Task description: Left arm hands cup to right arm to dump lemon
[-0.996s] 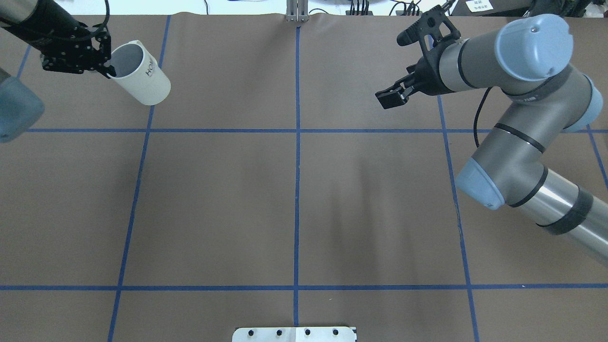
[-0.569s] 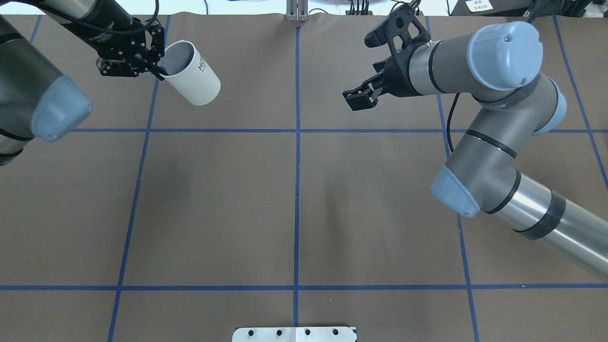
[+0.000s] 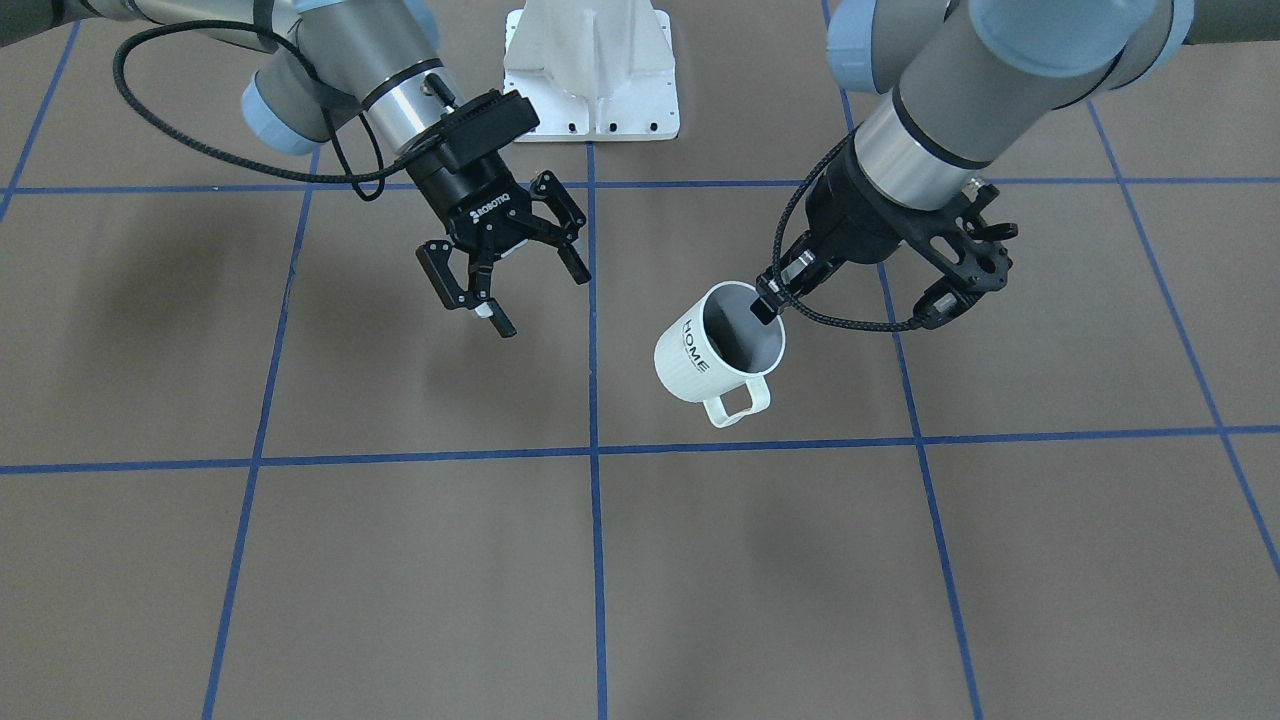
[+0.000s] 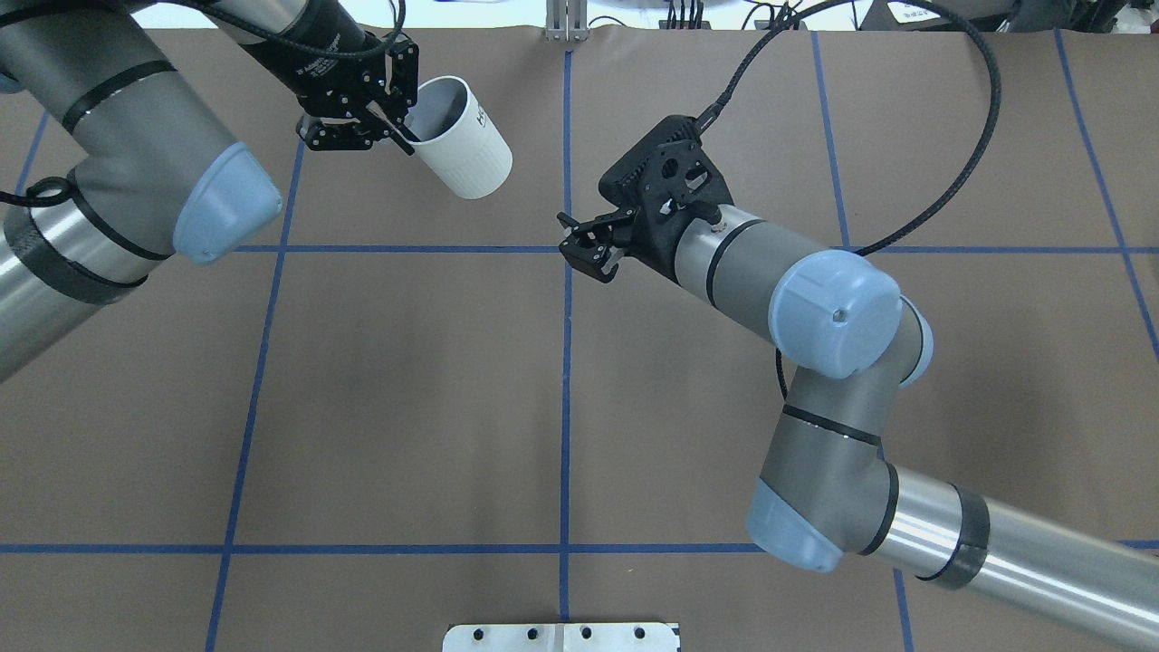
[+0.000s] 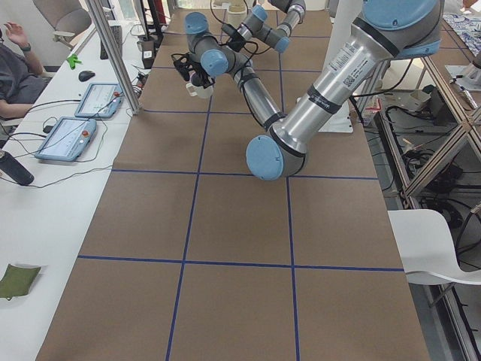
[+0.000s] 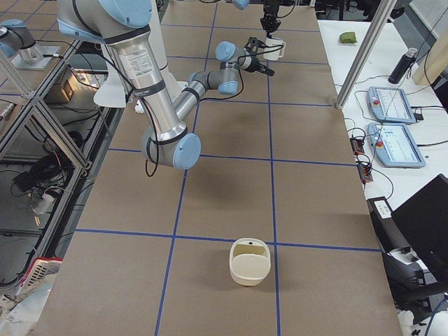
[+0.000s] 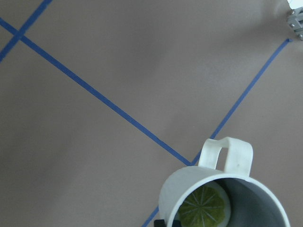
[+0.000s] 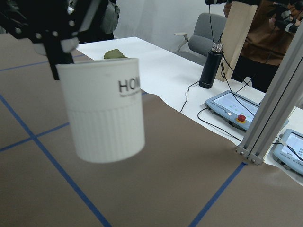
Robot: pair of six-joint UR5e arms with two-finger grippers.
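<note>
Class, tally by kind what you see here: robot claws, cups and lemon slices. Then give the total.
claws: 2, the left claw and the right claw
cup: 1
lemon slice: 1
total: 4

You have open air between the right gripper (image 3: pixel 520 290) and the cup (image 3: pixel 700 355), and the cup's side facing it is bare. The left gripper (image 3: pixel 765 305) blocks the rim. The handle (image 3: pixel 735 400) sticks out away from the robot, above the surface (image 3: pixel 400 560).
</note>
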